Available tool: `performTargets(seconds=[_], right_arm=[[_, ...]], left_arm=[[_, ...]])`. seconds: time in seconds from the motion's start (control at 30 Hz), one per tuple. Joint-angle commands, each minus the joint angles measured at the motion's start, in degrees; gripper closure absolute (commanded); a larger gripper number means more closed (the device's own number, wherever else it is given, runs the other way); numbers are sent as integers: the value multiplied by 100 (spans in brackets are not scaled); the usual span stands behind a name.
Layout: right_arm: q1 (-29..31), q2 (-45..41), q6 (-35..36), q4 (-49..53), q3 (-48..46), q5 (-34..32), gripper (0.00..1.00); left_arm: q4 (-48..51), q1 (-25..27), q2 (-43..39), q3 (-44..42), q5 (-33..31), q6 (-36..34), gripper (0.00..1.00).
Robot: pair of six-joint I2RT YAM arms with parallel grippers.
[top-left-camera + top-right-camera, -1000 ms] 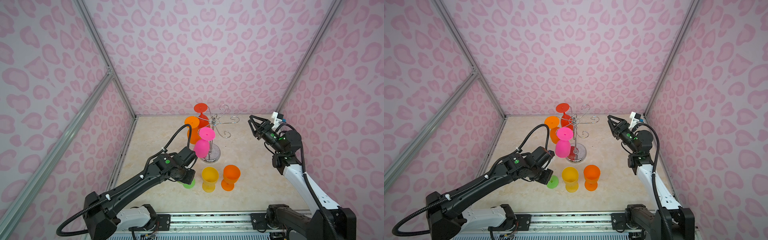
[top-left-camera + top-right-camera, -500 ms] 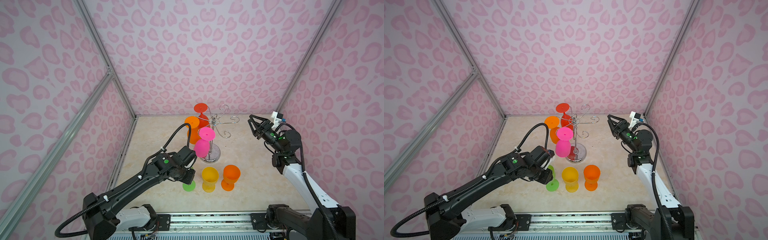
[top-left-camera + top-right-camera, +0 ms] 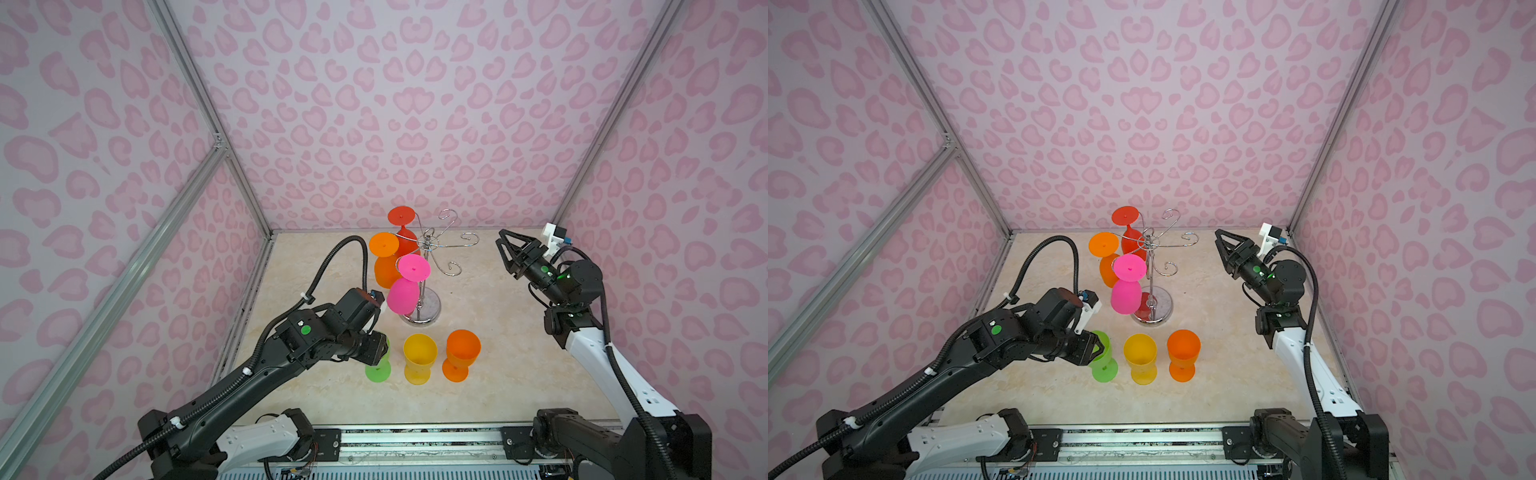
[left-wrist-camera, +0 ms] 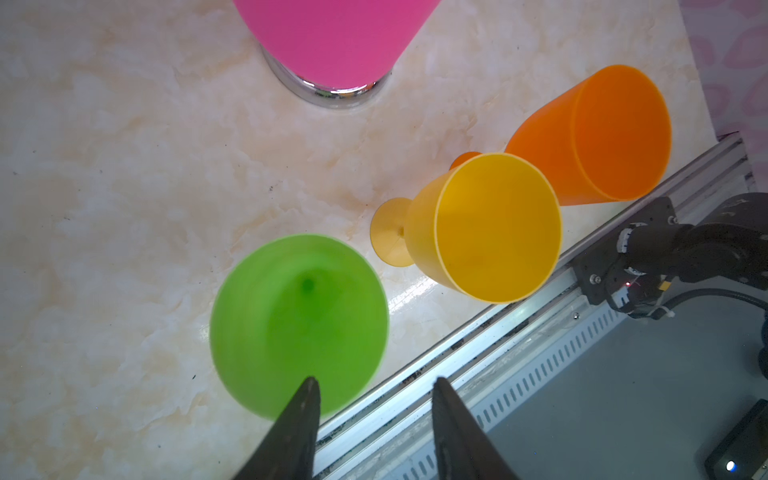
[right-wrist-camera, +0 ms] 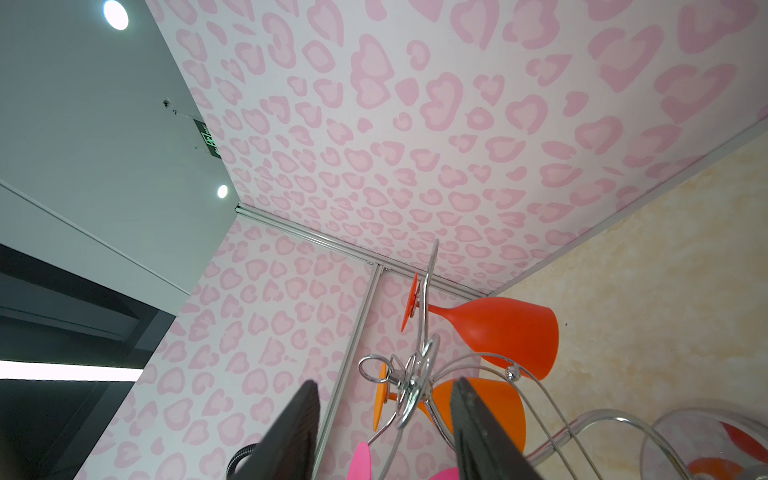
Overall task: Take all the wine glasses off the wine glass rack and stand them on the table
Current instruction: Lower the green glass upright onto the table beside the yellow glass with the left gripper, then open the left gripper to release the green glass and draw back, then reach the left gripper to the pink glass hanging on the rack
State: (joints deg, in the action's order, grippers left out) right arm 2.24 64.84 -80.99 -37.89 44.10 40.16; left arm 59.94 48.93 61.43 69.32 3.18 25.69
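Observation:
The chrome wine glass rack [image 3: 428, 309] [image 3: 1160, 307] stands mid-table on its mirror disc base. Three wine glasses hang upside down from its hooks: pink [image 3: 402, 295] [image 3: 1125, 296], orange [image 3: 384, 270] [image 3: 1106, 270] and red [image 3: 405, 243] [image 3: 1129, 245]. My left gripper [image 4: 376, 382] [image 3: 1096, 347] is open just above a green glass [image 4: 299, 324] [image 3: 378, 370] standing upright on the table. That glass's rim runs between the two fingers, with one over the glass's mouth. My right gripper [image 5: 385, 384] [image 3: 500, 239] hangs open in the air right of the rack, pointing at the hook hub [image 5: 409, 374].
A yellow glass [image 3: 419, 357] [image 4: 490, 224] and an orange glass [image 3: 462, 351] [image 4: 602, 133] stand upright right of the green one, in front of the rack. The metal front rail [image 4: 498, 332] runs close in front of them. Pink patterned walls enclose the table.
My left jaws have opened and let go of the green glass, which now stands upright on its foot. The right arm has not moved.

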Motion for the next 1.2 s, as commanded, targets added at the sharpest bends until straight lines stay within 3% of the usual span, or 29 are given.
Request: performTargets(seconds=[0.0,0.27,0.63,0.83,1.17], right_arm=[[-4,-30,24,-184,-67,44,48],[-22,-99,48,-258,-221,45,48],[-24,-41,-91,-447,-289,40,48],[-22,-212,22,-231,-253,18,49],[-94,-296,31,-218,-326,53,49]], left_arm=[[-152,3,-275,205,-80,117,52],[-1563,3,-779,366,-74,510,50],[-3559,-78,-1062,-120,226,1524,48],[-5040,-419,-984,-676,944,2450,47],[-5405,-709,-240,-551,1716,2980,47]])
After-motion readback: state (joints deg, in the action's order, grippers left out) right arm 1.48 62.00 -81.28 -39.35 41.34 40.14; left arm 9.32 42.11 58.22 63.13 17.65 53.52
